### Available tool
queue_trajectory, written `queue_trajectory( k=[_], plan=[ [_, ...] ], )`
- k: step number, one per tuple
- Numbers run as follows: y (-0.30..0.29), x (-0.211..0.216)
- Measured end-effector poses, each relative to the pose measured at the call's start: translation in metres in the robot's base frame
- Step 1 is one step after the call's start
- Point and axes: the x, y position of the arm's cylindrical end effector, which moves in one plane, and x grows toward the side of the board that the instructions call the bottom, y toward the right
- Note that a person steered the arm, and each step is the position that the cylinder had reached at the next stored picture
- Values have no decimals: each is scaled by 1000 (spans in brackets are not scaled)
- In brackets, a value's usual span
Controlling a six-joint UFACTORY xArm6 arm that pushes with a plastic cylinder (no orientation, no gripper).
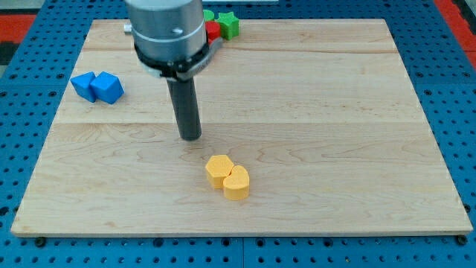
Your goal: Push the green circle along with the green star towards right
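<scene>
A green star lies at the view's top edge of the wooden board, just right of the arm's grey body. A bit of another green block, shape unclear, shows behind it, and a red block touches the star's left side. The red block and the other green block are partly hidden by the arm. My tip rests on the board near the middle, well below the green blocks and a little above and left of the yellow blocks.
Two yellow blocks sit touching each other below and right of my tip. Two blue blocks sit together near the board's left edge. A blue pegboard surrounds the board.
</scene>
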Motion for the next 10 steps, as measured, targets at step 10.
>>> queue_trajectory(
  k=[10],
  plan=[
    [58, -262]
  ],
)
